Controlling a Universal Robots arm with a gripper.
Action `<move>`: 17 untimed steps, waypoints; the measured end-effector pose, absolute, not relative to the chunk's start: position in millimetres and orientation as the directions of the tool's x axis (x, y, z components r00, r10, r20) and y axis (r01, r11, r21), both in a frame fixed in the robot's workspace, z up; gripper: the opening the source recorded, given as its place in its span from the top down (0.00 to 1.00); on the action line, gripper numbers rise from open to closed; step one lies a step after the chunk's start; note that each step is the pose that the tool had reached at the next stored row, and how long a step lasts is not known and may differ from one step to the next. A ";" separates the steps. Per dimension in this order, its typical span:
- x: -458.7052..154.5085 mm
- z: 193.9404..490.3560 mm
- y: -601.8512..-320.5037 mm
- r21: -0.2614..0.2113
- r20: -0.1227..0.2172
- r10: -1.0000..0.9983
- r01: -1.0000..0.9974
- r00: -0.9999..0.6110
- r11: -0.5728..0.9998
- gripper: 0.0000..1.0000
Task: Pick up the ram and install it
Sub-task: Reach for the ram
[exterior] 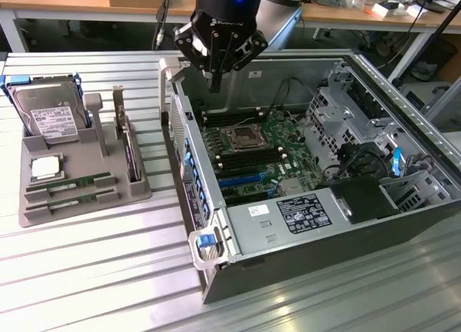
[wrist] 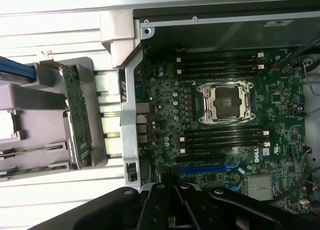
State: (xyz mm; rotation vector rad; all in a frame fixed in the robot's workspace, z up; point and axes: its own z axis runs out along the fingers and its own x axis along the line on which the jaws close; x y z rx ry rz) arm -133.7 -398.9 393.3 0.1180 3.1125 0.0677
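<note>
Two ram sticks (exterior: 69, 182) lie flat, side by side, in the near slots of the grey tray (exterior: 72, 215) on the surface (exterior: 108, 274), at the exterior view's left, so neither is picked up. To the right, in the open computer case (exterior: 403, 224), the black memory slots (exterior: 238, 118) on either side of the processor socket (exterior: 241, 137) look empty. The gripper (exterior: 214, 86) hangs over the case's far-left corner, well apart from the tray, fingers together and holding nothing; by my judgement the whole task remains.
</note>
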 end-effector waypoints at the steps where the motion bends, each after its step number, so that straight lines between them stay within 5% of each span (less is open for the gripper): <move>1: -133.9 393.3 -398.9 0.045 -0.024 0.076 0.075 -0.997 0.996 0.90; 17: -137.2 393.3 -398.9 0.044 -0.024 0.076 0.075 -0.997 0.996 0.90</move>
